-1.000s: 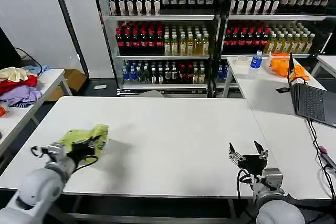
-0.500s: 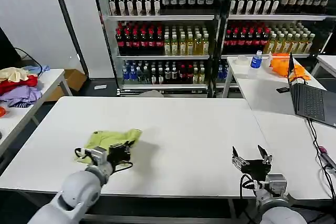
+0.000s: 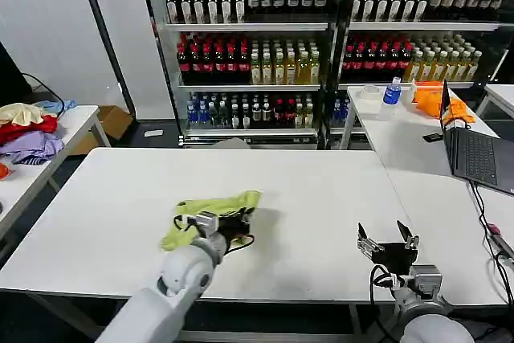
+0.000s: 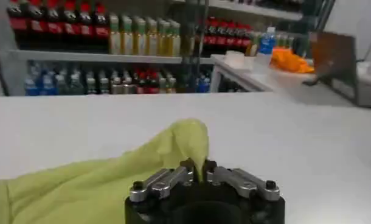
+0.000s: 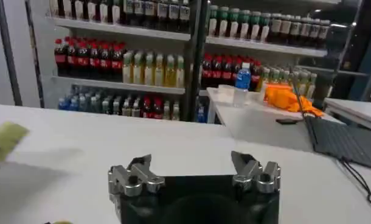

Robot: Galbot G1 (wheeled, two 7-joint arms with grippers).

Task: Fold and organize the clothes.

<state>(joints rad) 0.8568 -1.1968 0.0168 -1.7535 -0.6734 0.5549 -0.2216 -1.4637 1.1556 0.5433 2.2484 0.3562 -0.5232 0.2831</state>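
Lime T-shirt [image 3: 210, 213], soft cotton, folded into a fairly smooth rectangle, near-centre of the white table [image 3: 305, 190]. Left gripper [image 3: 233, 223] clenched on a pinched fold of it; in the left wrist view the fabric [image 4: 100, 176] rises in a peak between the closed fingers [image 4: 173, 176]. Versus half a second ago, shirt and left gripper have shifted right toward table centre. Right gripper [image 3: 388, 243] hangs at the near right edge, fingers spread, grasping nothing. Matte, smooth tabletop. Bottle shelves [image 3: 257, 46] line the far wall; laptop [image 3: 474, 150] on the right table.
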